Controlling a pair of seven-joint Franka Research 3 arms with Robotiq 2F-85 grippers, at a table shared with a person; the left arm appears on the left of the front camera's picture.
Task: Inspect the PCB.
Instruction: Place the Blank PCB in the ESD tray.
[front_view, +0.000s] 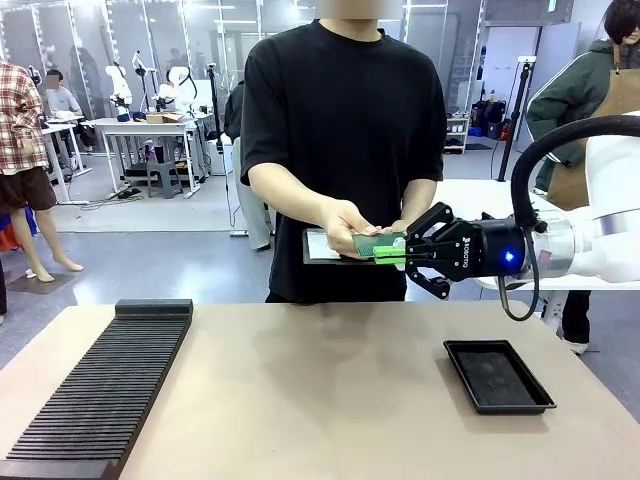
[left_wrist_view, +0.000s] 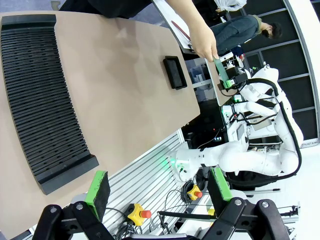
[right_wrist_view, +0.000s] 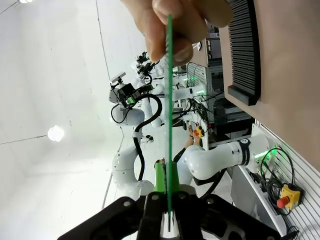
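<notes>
Edgewise, PCB (right_wrist_view: 169, 100) between right fingers (right_wrist_view: 159, 176)

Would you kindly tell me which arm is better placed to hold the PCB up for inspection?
Right. The right gripper is shut on the PCB at one edge, with the person's hand on its other end. The left gripper hangs open, far from the PCB.

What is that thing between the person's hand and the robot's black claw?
The green PCB spans that gap: the person's hand holds one end, and the right gripper is shut on the other. The front view shows it.
</notes>
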